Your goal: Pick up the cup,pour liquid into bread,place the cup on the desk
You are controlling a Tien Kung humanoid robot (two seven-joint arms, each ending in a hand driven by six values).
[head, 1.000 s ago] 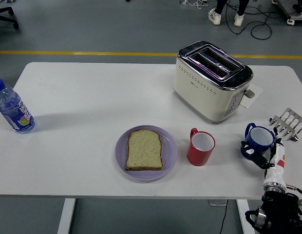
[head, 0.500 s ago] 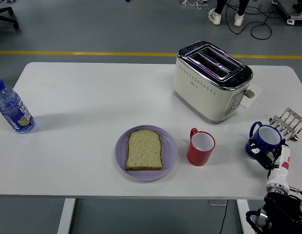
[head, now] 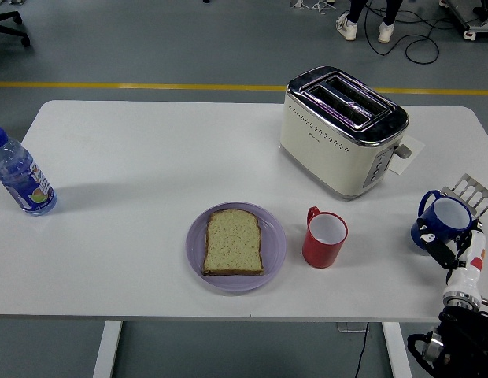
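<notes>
Blue cup [head: 446, 220] sits near table's right edge, upright, handle toward upper left, just beside a metal rack [head: 474, 192] at far right. Looks like a hard mug w/ smooth glazed or plastic wall: stiff, probably light-ish, likely slippery. It'll slosh if tipped early, assuming there's liquid in it; can't see any from here. Best hold, I'd judge: wrap the body from the side below the rim, or hook the handle. A side wrap gives better tilt control for the pour.

Right hand [head: 447, 250] comes in from lower right corner, dark fingers curled around the cup's near side, apparently gripping it. Contact partly hidden by the cup, so that's a judgement. Left arm not in view.

Vs the earlier frames: cup + hand have shifted right and a bit up-frame, away from the red mug [head: 324, 238] and toward the rack. So the cup is moving away from the bread, not toward it.

Outward: bread slice [head: 234, 242] lies flat on a lilac plate [head: 275, 244], left of the red mug, well apart from the blue cup. Cream toaster [head: 342, 130] behind, water bottle [head: 20, 175] at far left on white table [head: 149, 157]. None of these has moved.
</notes>
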